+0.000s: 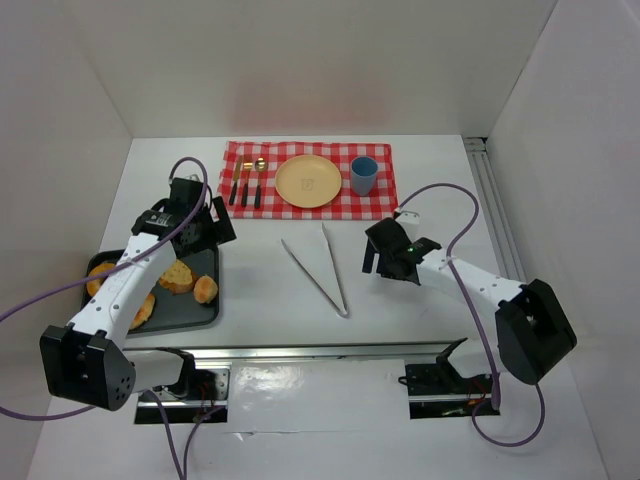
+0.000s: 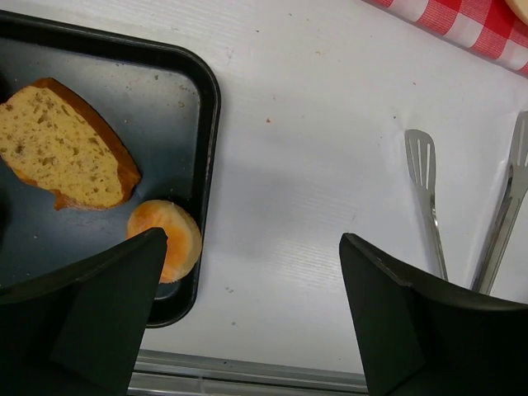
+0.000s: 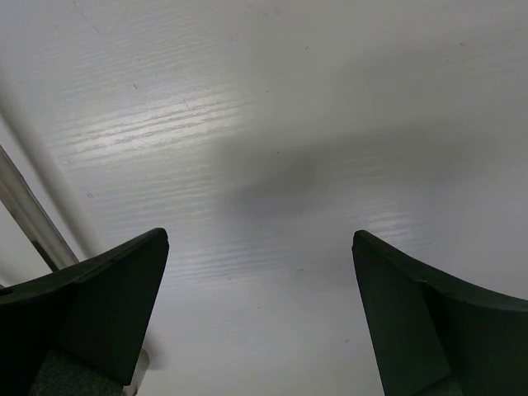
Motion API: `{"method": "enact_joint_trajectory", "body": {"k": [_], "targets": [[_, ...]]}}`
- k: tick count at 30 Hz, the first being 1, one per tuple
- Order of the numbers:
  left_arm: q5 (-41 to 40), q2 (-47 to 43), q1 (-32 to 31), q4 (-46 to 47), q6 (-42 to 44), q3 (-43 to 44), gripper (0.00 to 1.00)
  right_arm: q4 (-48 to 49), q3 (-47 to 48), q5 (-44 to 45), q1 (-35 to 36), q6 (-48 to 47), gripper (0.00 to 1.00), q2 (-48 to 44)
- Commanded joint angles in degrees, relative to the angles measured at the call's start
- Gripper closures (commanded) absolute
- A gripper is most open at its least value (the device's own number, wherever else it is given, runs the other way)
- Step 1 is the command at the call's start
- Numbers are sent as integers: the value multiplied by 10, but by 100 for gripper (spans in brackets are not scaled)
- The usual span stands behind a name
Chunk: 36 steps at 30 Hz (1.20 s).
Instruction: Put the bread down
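Presently, the bread (image 1: pixel 180 277) is found lying in the dark tray (image 1: pixel 200 318) at the left of the surface (image 1: pixel 270 290), well apart from the yellow plate (image 1: pixel 308 181) on the checked cloth (image 1: pixel 375 205). The plate is presumed to be the destination.

The left end effector (image 2: pixel 252 243) is held above the tray's right rim with its 2 fingers spread wide and nothing between them. The right end effector (image 3: pixel 260 239) is likewise spread wide and empty, over bare surface beside the tongs (image 1: pixel 310 273).

3 hazards are noted.

1. The round bun (image 2: pixel 169 238) is lodged against the tray wall near a corner. A finger lowered on that side is likely to be stopped by the rim, and the tray may be shoved or tipped.
2. The cut slice (image 2: pixel 66 148) appears soft and may be crushed or torn if closed on hard.
3. The cup (image 1: pixel 363 175) stands just beside the plate and could be struck on a careless approach. The tongs are also laid across the likely path.
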Motion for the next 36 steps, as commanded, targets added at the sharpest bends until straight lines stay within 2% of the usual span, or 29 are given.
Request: {"method": "enact_joint_trajectory", "body": {"k": [1,11,14,19,23,27,36], "targets": [[-12,-14,-2,-4,-7,16,1,15,16,3,3,9,0,9],[-17,-9,-2,-10,-7,16,1,35,4,-8,15,-17,0,-16],[-17,-14,-2,-10,-7,21,1,71,-11,-48,32,-61,0,-36],[-22,-14,-2,-15,-7,26,1,160,-47,-164,87,-170,0,-71],[-22,-14,-7,-15,-7,26,1,146,-11,-164,128,-214,0,-3],[-22,-2,-7,-15,-7,32,1,157,0,-142,178,-245,0,28],[-22,-2,-13,-20,-7,32,1,184,32,-141,189,-261,0,134]]}}
